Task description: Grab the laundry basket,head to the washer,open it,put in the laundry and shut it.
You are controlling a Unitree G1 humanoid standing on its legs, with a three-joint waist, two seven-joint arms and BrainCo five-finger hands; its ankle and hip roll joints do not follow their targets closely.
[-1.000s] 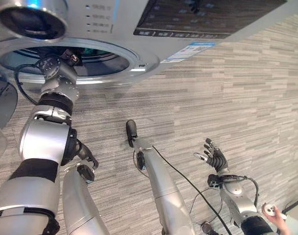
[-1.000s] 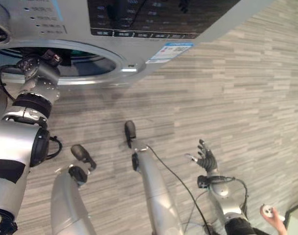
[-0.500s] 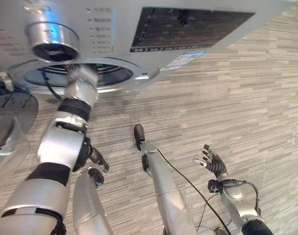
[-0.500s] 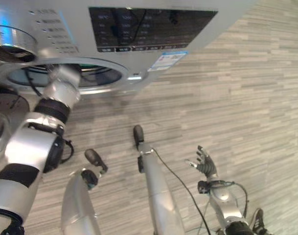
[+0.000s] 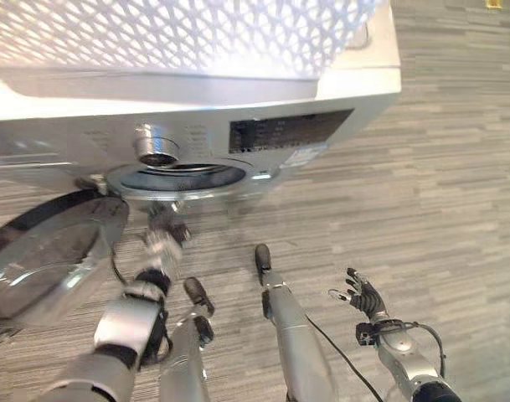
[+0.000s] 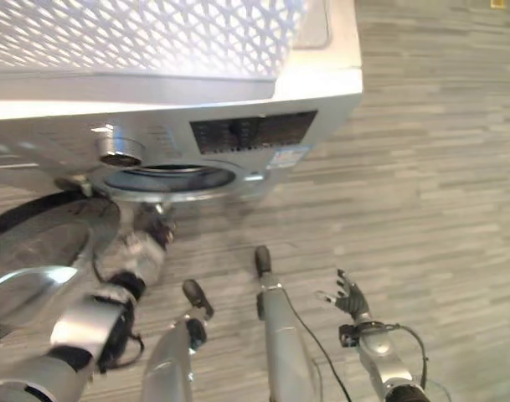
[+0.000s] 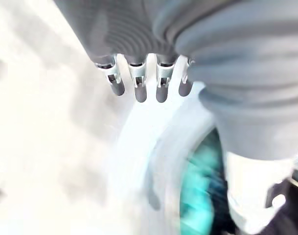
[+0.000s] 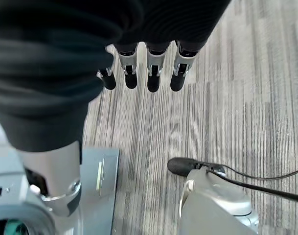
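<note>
- I am holding my left hand (image 5: 164, 237) just below the round drum opening (image 5: 183, 177) of the silver front-loading washer (image 5: 338, 109), fingers straight and relaxed, gripping nothing.
- My right hand (image 5: 365, 295) is hanging low over the grey striped floor (image 5: 439, 184), well to the right of the washer, fingers spread and empty.
- The round glass washer door (image 5: 49, 251) is standing swung open to the left of the opening, so I am judging the step in hand to be shutting it.
- To do that well, I should be moving my left hand round to the door's outer face, pressing with flat fingers near the rim farthest from the hinge, and swinging it evenly until it meets the chrome ring around the opening.
- I should be watching that no cloth is caught at the drum's lip; a teal tint is showing inside the drum in the left wrist view, too blurred for me to say what it is.
- The white plastic laundry basket (image 5: 188, 33), with latticed walls, is sitting on top of the washer, its inside hidden from me.
</note>
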